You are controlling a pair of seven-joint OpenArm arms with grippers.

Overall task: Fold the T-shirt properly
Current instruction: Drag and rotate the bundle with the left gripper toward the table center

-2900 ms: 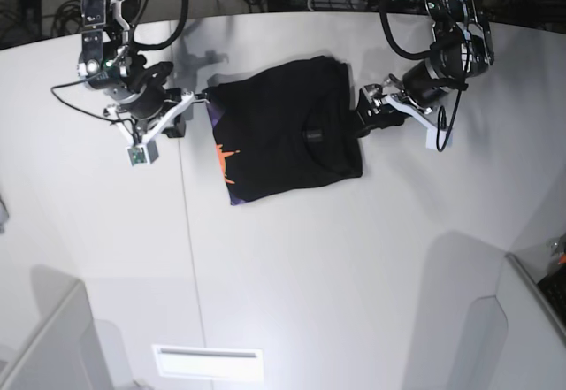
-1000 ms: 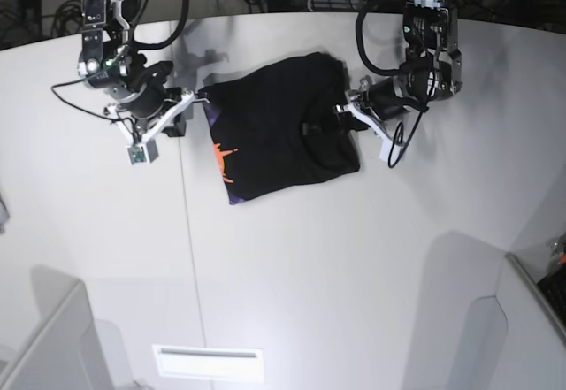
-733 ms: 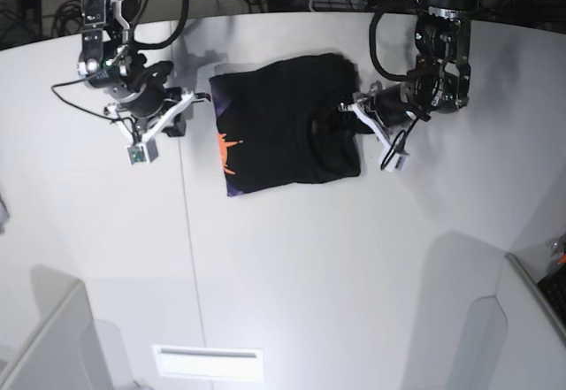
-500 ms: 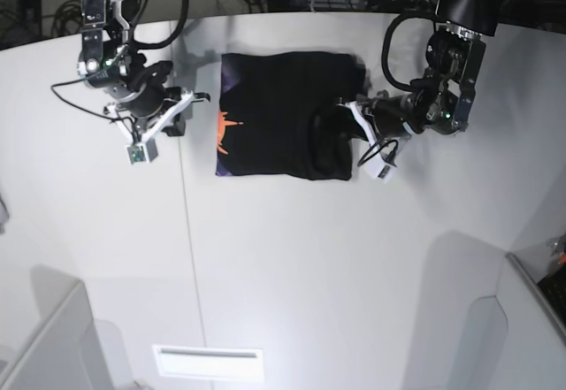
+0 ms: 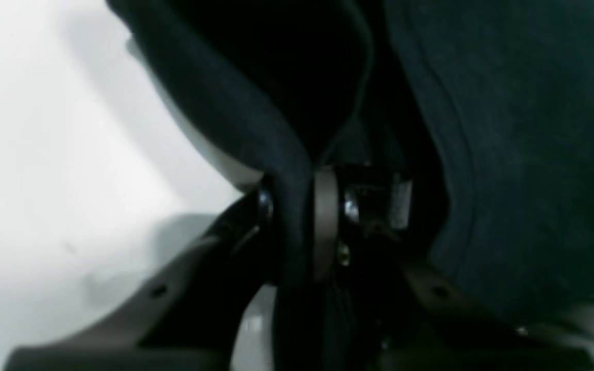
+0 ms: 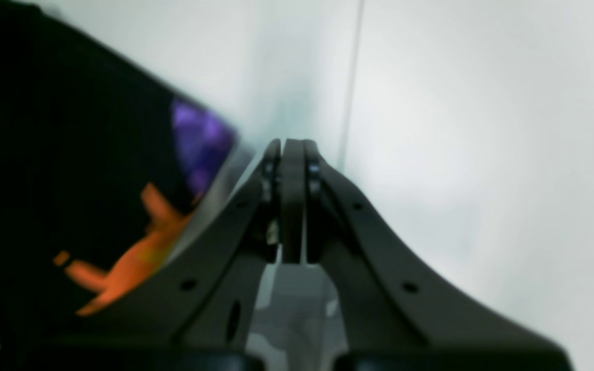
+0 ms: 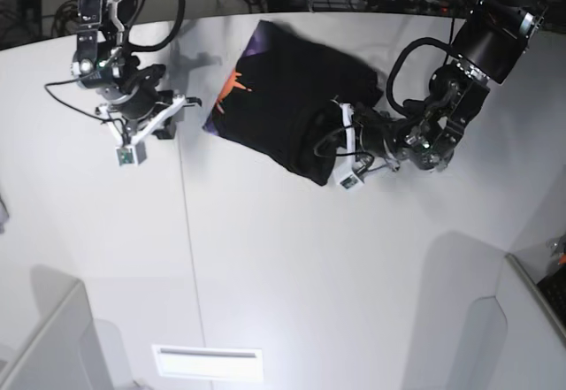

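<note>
I find the shirt (image 7: 292,107) already folded to a compact bundle on the table (image 7: 265,266), skewed. My left gripper (image 5: 302,216) is pinched on a fold at its edge; the right gripper (image 6: 286,154) is closed, empty, beside it. Squaring and release remain — I judge.

Left wrist view: T-shirt (image 5: 508,154) cut off by top and right edges, its folds lost in black; left tool (image 5: 302,221) partly buried in cloth. Right wrist view: print blurred, shirt cropped at left edge. Base view: left tool's tips hidden under cloth.
</note>
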